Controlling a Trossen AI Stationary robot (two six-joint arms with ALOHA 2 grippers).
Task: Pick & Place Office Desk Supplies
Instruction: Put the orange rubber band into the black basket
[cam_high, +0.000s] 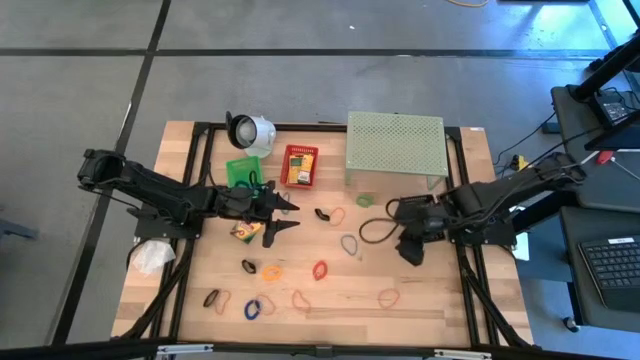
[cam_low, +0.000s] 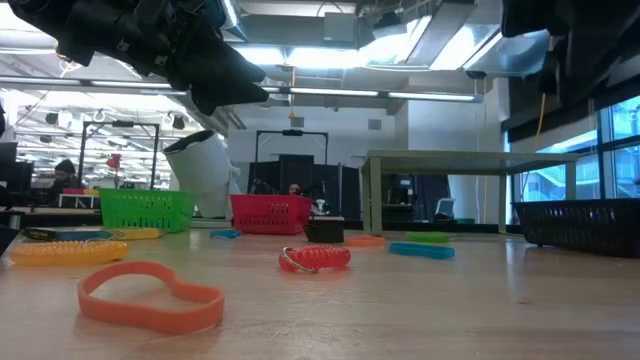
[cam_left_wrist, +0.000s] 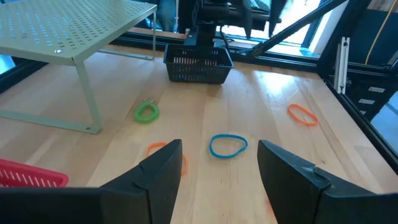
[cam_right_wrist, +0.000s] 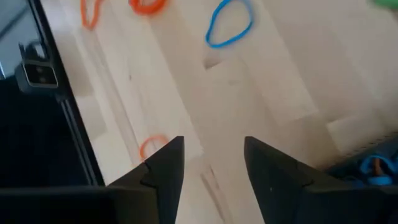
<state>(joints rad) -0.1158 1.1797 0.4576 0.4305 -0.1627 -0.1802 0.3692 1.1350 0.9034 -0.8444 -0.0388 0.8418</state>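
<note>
High view: both arms hover open-handed over a scatter of bands

High view shows the left gripper just left of the table's centre, its fingers spread and holding nothing, with a yellow-and-green crayon box lying just beside it at about eight o'clock. It is holding still, pointed away from the box. The right gripper hangs at about three o'clock from the centre, next to a black basket; its own wrist view shows the fingers parted over bare wood with nothing between them.

Rubber bands lie loose across the near half of the table, from five to eight o'clock, well apart from one another, so each probably needs its own pick. At twelve o'clock stand a green basket and a red basket, the red one already holding a crayon box, which suggests the baskets are the sorting targets. Flat, thin loops will likely be awkward to pinch off the wood.
</note>
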